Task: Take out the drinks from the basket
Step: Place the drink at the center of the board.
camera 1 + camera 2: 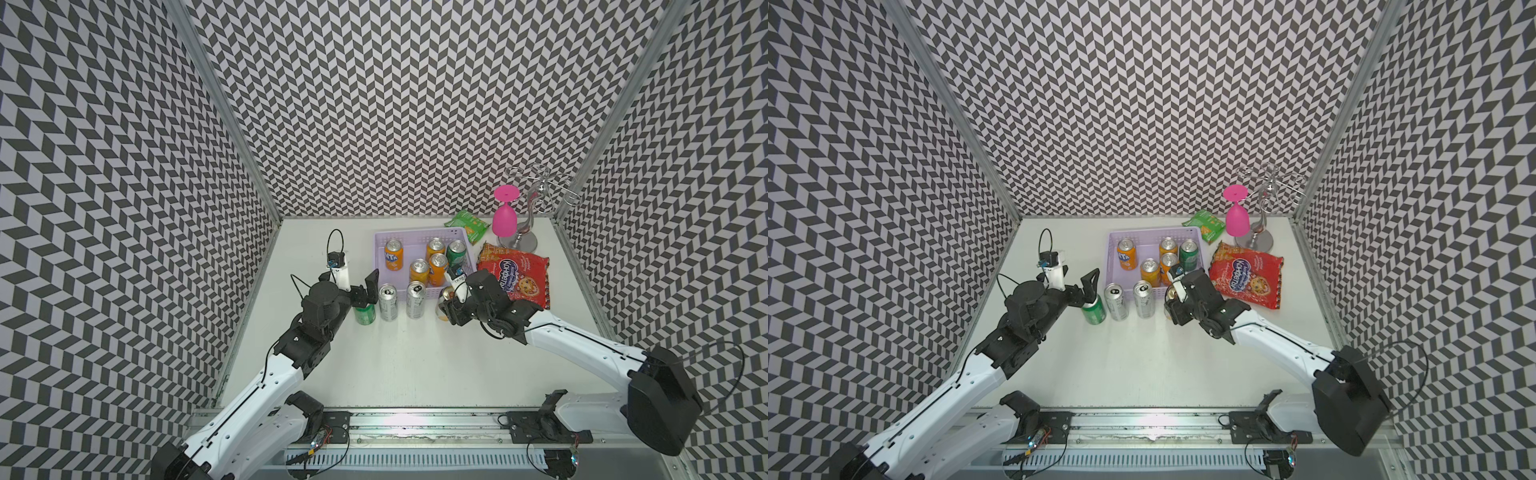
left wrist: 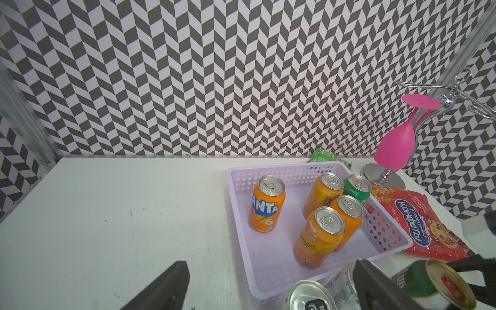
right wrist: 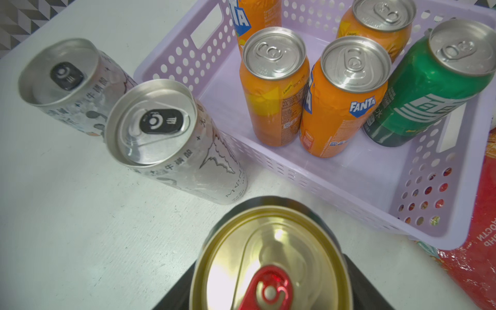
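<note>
While the right gripper (image 1: 449, 300) clamps a gold-topped can (image 3: 268, 257) just below the basket (image 1: 409, 249) at frame centre, the left gripper (image 1: 365, 292) gapes empty over a green can (image 1: 365, 314). Two silver cans (image 1: 388, 302) stand between them. Five drinks (image 1: 419, 270) stand inside the basket, and a red bag (image 1: 515, 278) crowds its right wall.

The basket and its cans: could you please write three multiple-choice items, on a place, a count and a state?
1. Where do the two silver cans stand? A inside the basket; B on the table outside the basket; C on top of other cans.
2. How many cans stand in the basket? A five; B three; C seven.
3. How do the jaws of the right gripper stand? A open, empty; B closed on nothing; C closed on the gold-topped can.
Key: B, both stand outside its near wall; A, four orange cans and one green can; C, that can sits between them.
</note>
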Robot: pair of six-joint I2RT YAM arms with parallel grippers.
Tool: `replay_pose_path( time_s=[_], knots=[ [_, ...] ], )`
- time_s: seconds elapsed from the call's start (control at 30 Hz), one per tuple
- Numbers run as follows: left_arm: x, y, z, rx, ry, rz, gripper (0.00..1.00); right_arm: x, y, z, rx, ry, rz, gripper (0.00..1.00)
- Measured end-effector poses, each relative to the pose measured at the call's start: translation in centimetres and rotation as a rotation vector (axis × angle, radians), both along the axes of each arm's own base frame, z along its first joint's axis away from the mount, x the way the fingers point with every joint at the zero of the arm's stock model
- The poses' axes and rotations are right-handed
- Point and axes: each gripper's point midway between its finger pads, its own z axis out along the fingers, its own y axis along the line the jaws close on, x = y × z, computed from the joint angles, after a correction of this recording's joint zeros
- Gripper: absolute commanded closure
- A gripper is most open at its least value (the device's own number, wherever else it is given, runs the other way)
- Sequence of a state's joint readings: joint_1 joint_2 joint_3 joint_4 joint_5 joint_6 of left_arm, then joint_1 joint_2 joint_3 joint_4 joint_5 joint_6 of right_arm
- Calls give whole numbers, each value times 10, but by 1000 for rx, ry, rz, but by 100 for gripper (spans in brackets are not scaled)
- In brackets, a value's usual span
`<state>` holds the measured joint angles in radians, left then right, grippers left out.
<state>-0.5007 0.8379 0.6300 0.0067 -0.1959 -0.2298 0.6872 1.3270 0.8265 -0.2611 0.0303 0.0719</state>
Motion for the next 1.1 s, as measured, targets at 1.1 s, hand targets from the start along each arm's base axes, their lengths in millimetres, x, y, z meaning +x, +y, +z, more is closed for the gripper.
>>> replay_pose_path(
  time_s=[1.1],
  knots=[
    [0, 0, -3, 3, 6, -1, 1, 13, 7, -34, -49, 28, -10, 25]
  ],
)
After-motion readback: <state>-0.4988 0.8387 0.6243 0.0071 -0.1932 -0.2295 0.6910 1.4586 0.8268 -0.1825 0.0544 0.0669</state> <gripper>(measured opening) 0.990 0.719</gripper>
